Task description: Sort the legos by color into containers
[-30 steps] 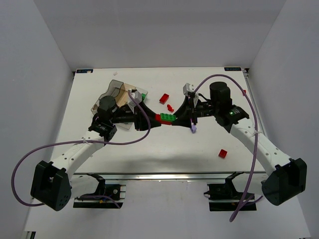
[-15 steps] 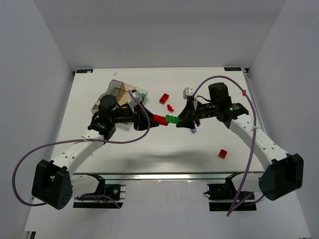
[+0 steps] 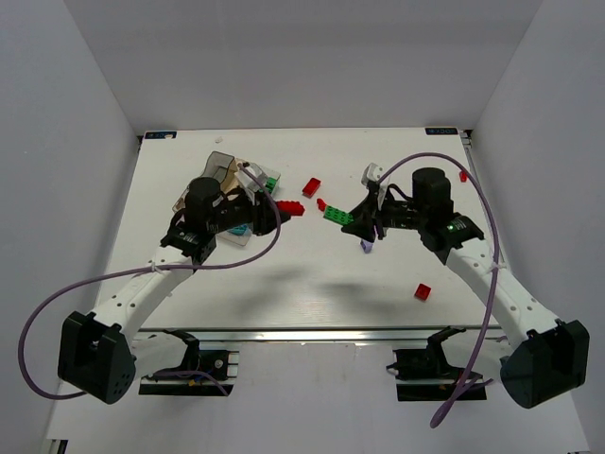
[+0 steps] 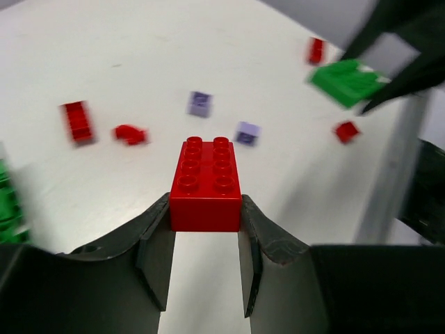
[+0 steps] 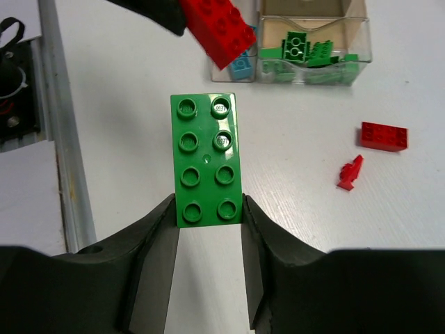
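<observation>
My left gripper [image 3: 281,212] is shut on a red brick [image 3: 291,208], which is in the middle of the left wrist view [image 4: 206,182], held above the table beside the clear tray [image 3: 219,170]. My right gripper [image 3: 352,218] is shut on a flat green brick [image 3: 337,213], seen in the right wrist view [image 5: 206,158]. The two held bricks are apart. A loose red brick [image 3: 311,186] and a small red piece [image 3: 322,203] lie between the arms. Another red brick [image 3: 422,291] lies at front right. A light purple brick [image 3: 366,246] lies under the right arm. The tray holds green bricks [image 5: 306,52] and a cyan one [image 5: 243,64].
The tray's tinted walls stand at the back left of the white table [image 3: 302,284]. Purple cables loop over both arms. A small red piece [image 3: 462,176] lies near the table's right edge. A metal rail [image 3: 312,334] runs along the near edge.
The red and green bricks, joined a second ago, have come apart. My left gripper drew back left toward the tray with the red brick; my right gripper moved right and back with the green one.
</observation>
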`<state>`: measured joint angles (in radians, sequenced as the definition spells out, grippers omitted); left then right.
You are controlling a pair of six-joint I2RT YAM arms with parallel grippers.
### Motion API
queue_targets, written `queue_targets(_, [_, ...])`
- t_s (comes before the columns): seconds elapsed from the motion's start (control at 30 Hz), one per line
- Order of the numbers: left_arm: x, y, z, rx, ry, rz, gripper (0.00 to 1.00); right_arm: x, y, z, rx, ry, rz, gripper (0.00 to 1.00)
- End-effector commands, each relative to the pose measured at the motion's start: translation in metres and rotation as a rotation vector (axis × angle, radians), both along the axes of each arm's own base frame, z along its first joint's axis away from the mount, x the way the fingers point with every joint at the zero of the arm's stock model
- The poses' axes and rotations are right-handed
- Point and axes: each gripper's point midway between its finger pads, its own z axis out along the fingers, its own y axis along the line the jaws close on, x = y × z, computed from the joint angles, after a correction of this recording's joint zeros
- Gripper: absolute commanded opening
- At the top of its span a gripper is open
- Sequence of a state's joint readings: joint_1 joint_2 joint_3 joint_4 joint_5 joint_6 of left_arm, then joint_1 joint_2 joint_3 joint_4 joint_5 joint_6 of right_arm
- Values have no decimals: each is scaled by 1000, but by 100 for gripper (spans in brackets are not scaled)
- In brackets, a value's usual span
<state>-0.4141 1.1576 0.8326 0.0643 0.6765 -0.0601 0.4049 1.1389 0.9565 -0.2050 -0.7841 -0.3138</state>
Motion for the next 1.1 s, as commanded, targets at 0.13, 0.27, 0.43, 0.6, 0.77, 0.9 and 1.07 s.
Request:
queue_targets(0.13, [78, 91, 1, 125, -34, 607, 0, 8, -9, 14, 60, -61, -87, 0])
queue_targets(0.27, [113, 131, -16, 180, 24, 839, 0, 6, -11, 4, 36, -59, -83, 0])
queue_targets(0.43, [150, 148, -29, 223, 61, 946, 0, 1, -12, -2, 27, -57, -65, 0])
queue_targets(0.6, [188, 158, -50, 298, 121, 1010, 0, -1, -12, -5, 26, -50, -52, 0])
queue_targets(0.77, [205, 167, -67, 364, 158, 1055, 0, -3, -12, -8, 22, -45, -39, 0])
queue_targets(0.9, [215, 161, -80, 389, 184, 1029, 0, -2, -13, -9, 18, -47, -44, 0])
queue_targets(1.07, [221, 164, -99, 411, 226, 1038, 22, 1, -14, -11, 12, -47, -51, 0])
